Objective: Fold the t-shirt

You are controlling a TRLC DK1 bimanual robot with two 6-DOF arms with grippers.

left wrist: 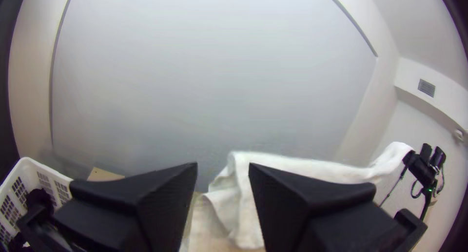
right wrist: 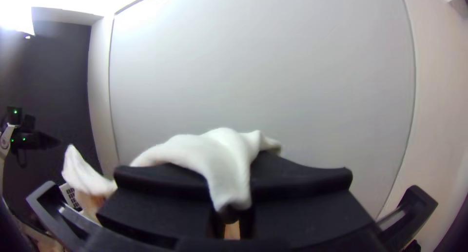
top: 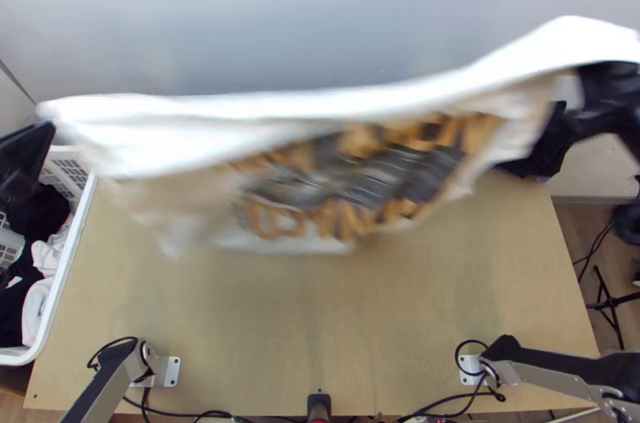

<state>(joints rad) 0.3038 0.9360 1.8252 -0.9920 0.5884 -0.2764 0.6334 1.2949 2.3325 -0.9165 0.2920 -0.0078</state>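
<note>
One white t-shirt (top: 344, 107), dark-and-orange print, is stretched across the upper half of the frame, above one table (top: 320, 303). Of two grippers, the right (top: 596, 75), upper right, has the shirt pinched; the left gripper (top: 40, 135), far left, is spread near its other end. In one white basket (top: 72, 251), left edge, black and white cloths (top: 40, 211) are held.

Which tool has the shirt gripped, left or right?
The right tool: its fingers are closed on the white shirt. The left tool differs: its fingers stand apart, holding none of it.
</note>
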